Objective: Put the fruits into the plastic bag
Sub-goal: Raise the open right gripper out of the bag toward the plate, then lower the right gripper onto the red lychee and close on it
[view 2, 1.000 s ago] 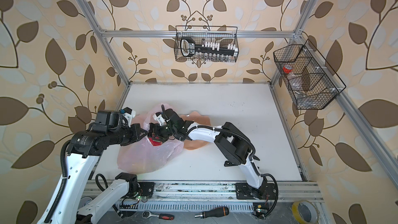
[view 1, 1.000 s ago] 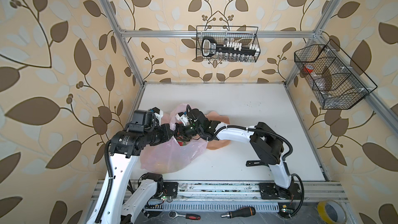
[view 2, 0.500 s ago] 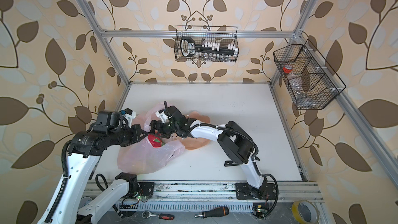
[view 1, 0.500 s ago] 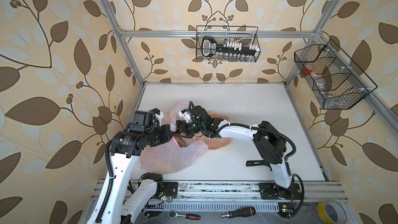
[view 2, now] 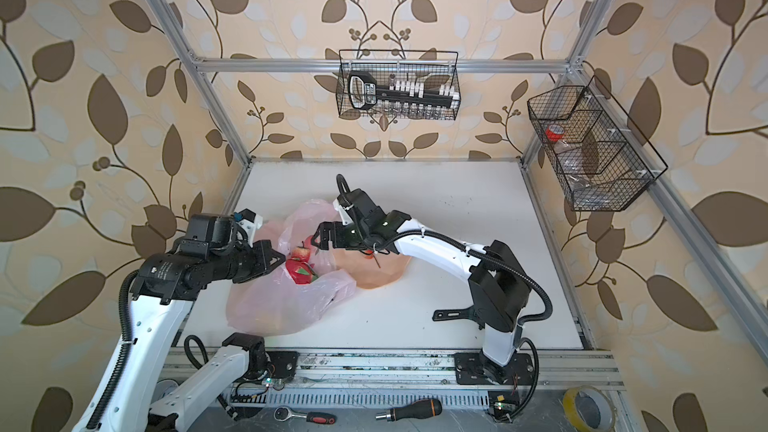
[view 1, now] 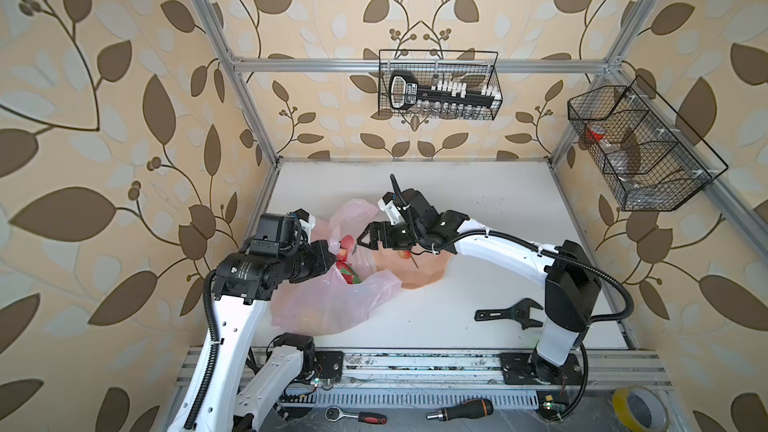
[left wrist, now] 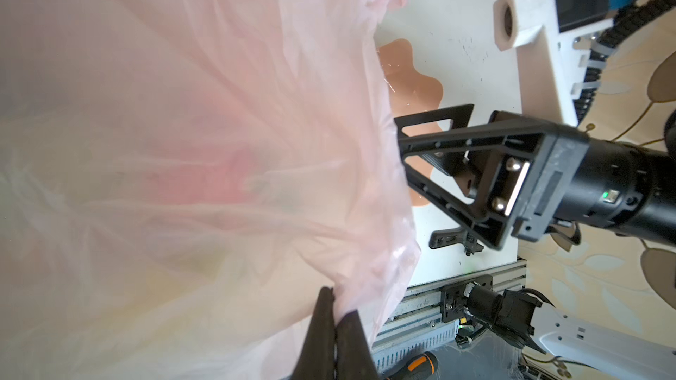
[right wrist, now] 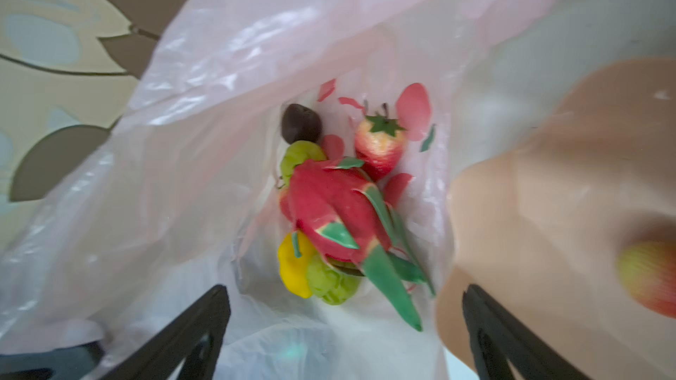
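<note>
Fruits: six lie inside the plastic bag (view 1: 332, 305), namely dragon fruit (right wrist: 329, 210), strawberry (right wrist: 380, 148), two pears (right wrist: 331, 283), dark purple ball (right wrist: 300, 126) and yellow fruit (right wrist: 290, 268). A round red-and-yellow fruit sits in the peach bowl (right wrist: 548, 177).

Location: bag by the left edge of the table (view 1: 478, 209), toward its front-left corner. The bowl is just beside the bag's mouth, toward the table's middle.

Step, as judged: one fruit outstanding. The next move calls for centring over the bowl's fruit, descending and closing.

End effectors: right gripper (view 1: 365, 235) has jaws wide and empty, hovering at the bag mouth. The left gripper (left wrist: 336, 305) is clamped on the bag's rim, holding the mouth up.
</note>
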Tool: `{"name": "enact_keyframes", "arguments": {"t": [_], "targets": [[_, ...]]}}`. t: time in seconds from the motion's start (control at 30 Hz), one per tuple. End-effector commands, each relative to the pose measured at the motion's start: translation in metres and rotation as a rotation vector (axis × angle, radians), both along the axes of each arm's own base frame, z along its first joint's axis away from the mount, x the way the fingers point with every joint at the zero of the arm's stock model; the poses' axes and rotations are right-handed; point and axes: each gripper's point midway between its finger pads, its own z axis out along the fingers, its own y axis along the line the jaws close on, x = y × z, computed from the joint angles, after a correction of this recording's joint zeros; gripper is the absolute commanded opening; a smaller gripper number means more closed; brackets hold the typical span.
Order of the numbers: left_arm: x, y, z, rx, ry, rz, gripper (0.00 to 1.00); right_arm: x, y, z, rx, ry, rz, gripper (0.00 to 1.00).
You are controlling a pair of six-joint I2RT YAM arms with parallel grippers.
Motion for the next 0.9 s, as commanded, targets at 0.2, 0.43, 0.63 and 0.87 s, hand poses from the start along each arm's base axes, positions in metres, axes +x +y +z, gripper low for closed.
{"name": "enact_keyframes", "arguments": {"t": [0.2, 0.43, 0.63, 0.87], "targets": [[-0.001, -0.001, -0.003, 0.008, 0.0, -0.016, 0.0, 0.013, -0.087, -0.048, -0.425, -0.101, -0.031, 0.99], [-0.001, -0.001, -0.002, 0.009, 0.0, -0.017, 0.0, 0.018, -0.104, -0.076, -0.596, -0.117, 0.015, 0.86], [-0.001, -0.002, -0.002, 0.007, 0.001, -0.019, 0.0, 0.022, -0.1, -0.095, -0.635, -0.105, 0.051, 0.79], [-0.003, -0.001, -0.003, 0.009, 0.004, -0.018, 0.0, 0.025, -0.089, -0.114, -0.631, -0.081, 0.08, 0.68]]}}
